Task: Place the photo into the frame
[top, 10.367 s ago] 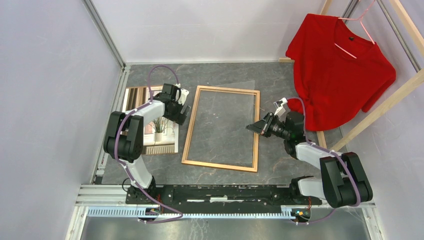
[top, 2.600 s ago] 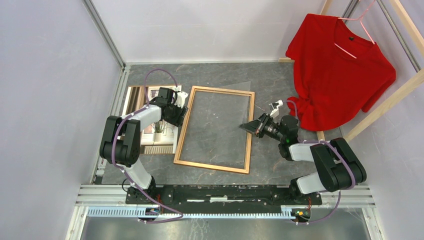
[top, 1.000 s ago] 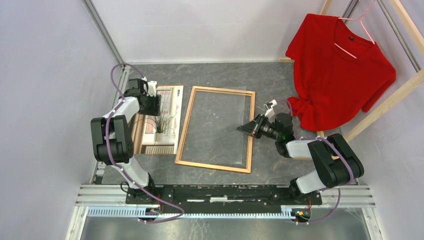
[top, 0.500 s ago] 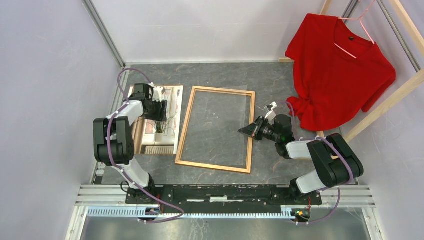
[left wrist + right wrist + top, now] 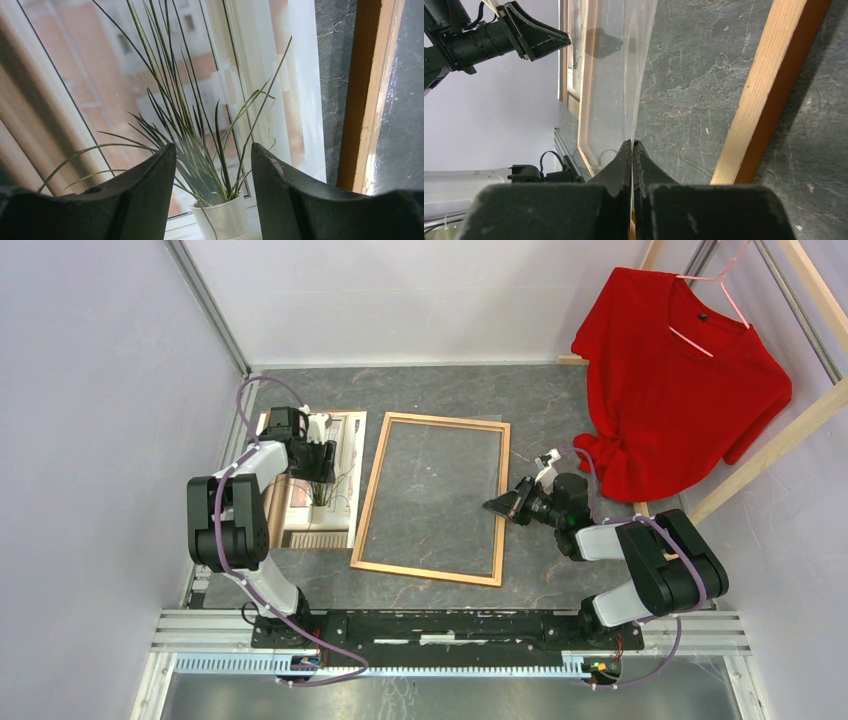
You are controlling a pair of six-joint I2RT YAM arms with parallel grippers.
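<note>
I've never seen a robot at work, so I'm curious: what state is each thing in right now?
left gripper: open, above the photo.
right gripper: shut on the clear sheet.
photo: flat, face up, outside the frame.
frame: lying flat, no photo in it.
clear sheet: edge pinched, raised at that side.
shirt: hanging up.

Photo point(image 5: 336, 516) just beside frame point(image 5: 425, 573)

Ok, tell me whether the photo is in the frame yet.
Out. The photo lies face up beside the frame, on its left in the top view; no print shows inside the rails.
</note>
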